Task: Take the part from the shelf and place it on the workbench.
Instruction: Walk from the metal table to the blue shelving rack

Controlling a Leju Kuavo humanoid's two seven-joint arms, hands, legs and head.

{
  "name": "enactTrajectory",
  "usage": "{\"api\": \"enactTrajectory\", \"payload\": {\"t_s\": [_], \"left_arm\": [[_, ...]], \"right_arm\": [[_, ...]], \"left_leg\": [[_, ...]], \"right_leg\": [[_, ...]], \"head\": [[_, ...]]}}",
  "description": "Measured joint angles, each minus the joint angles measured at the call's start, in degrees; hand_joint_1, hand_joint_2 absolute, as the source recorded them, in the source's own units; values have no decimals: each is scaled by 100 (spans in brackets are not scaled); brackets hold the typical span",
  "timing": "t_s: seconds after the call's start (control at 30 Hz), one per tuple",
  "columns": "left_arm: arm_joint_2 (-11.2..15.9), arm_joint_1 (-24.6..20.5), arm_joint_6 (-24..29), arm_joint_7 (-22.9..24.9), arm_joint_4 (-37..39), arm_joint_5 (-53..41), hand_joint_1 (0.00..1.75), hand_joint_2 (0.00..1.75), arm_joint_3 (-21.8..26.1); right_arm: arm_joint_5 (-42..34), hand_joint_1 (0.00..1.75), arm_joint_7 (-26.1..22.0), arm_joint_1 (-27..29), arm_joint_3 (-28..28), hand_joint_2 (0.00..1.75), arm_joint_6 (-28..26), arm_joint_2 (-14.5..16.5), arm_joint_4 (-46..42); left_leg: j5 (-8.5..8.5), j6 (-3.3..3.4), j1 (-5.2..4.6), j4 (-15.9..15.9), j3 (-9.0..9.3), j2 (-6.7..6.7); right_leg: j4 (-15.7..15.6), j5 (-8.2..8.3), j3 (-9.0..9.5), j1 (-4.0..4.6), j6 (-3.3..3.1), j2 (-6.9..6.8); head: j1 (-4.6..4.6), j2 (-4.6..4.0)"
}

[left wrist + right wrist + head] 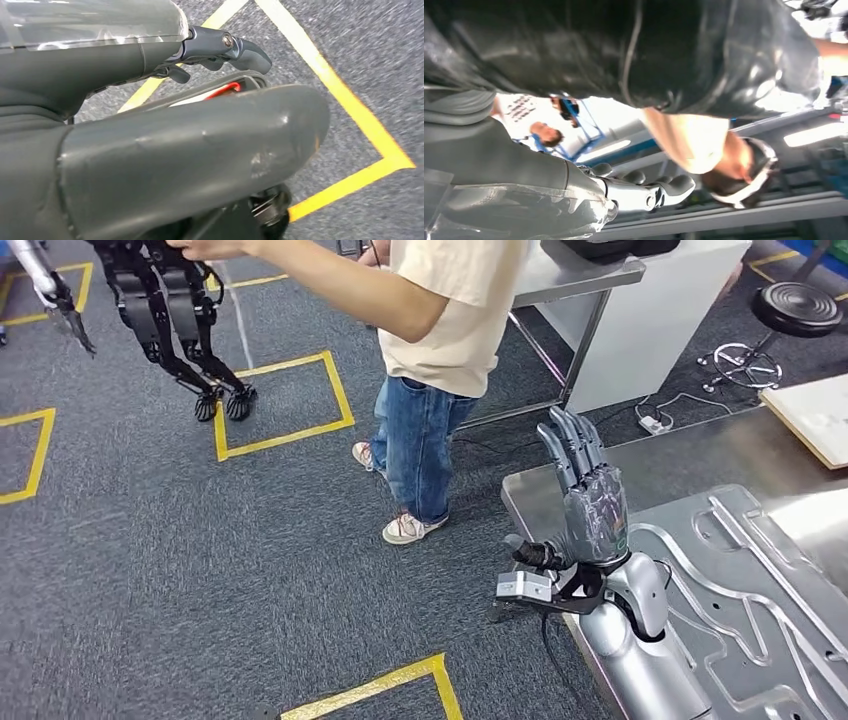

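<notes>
The right hand [588,502] is standing upright at about 3 o'clock in the head view, just above the near corner of the bench [700,455]. Its fingers [572,445] are pointing up, straight and apart, and they are grasping nothing. The part [745,580], a large pressed metal sheet with raised ribs, is lying flat on the bench at 4 o'clock, just beside this hand. I judge that it is already delivered, and that the hand is lifting off it with released fingers so that it does not drag the sheet.

The left hand [150,125] is hanging over the carpet, above a yellow floor line [350,115]; its fingers [235,47] are curling in a little, and I cannot tell if they are clenched. Nothing seems to be in them.

A person [440,360] is standing at 12 o'clock, near the bench, with one arm reaching toward another robot [170,310] at 10 o'clock.
</notes>
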Motion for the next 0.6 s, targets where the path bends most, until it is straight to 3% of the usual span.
{"api": "enactTrajectory", "payload": {"t_s": [0.07, 0.13, 0.2, 0.27, 0.3, 0.33, 0.37, 0.43, 0.5, 0.57, 0.6], "left_arm": [[3, -3, 0, -5, 0, 3, 0, 0, 0], [4, -4, -3, -15, 0, 5, 0, 0, 0], [4, -31, -11, -27, 0, 10, 0, 0, 0], [7, -54, -22, -31, 0, 25, 0, 0, 0], [8, -56, -27, -33, 0, 34, 0, 0, 0], [9, -57, -28, -33, 0, 44, 0, 0, 0], [9, -57, -30, -33, 0, 51, 0, 0, 0], [9, -65, -34, -34, 0, 57, 0, 0, 0], [9, -79, -38, -38, 0, 60, 0, 0, 0], [16, -76, -38, -40, 1, 62, 0, 0, 0], [22, -68, -38, -41, 1, 62, 0, 0, 0]], "right_arm": [[-2, 0, 1, -50, 27, 0, 4, 0, 1], [-3, 0, 1, -106, 65, 0, 5, -1, 2], [-5, 0, -1, -176, 88, 0, 8, -6, 14], [-7, 0, -2, -222, 110, 0, 11, -11, 40], [-7, 0, -2, -236, 127, 0, 13, -11, 52], [-7, 0, -3, -253, 146, 0, 13, -11, 61], [-7, 0, -3, -277, 166, 0, 13, -11, 64], [-7, 0, -4, -328, 192, 0, 11, -11, 67], [-9, 0, -4, -355, 211, 0, 10, -12, 68], [-11, 0, -3, -369, 228, 0, 10, -11, 69], [-11, 0, -3, -381, 237, 0, 11, -10, 69]], "left_leg": [[31, 65, 1, -31, 1, -122], [75, 127, 36, -96, 29, -228], [104, 166, 59, -130, 38, -329], [109, 178, 63, -122, 28, -453], [109, 177, 65, -114, 26, -522], [105, 171, 67, -100, 26, -592], [98, 160, 71, -80, 26, -666], [72, 113, 73, -19, 4, -800], [71, 39, 80, 19, -55, -919], [101, -42, 99, 7, -107, -1037], [93, -74, 101, 23, -120, -1004]], "right_leg": [[-10, -16, 19, 8, 53, -81], [129, -134, -16, -9, 111, 78], [691, -452, -264, -38, 148, 380], [1379, -725, -609, -52, 166, 509], [1528, -720, -697, -60, 175, 524], [1464, -601, -683, -70, 179, 535], [1197, -394, -571, -86, 181, 568], [477, -50, -256, -126, 173, 782], [117, 23, -102, -133, 157, 964], [87, 15, -92, -123, 114, 915], [64, 27, -79, -129, 80, 854]], "head": [[-1, 0], [1, 0], [4, 0], [4, 0], [4, 0], [4, 0], [4, 0], [4, 0], [4, 0], [3, 0], [3, 0]]}}
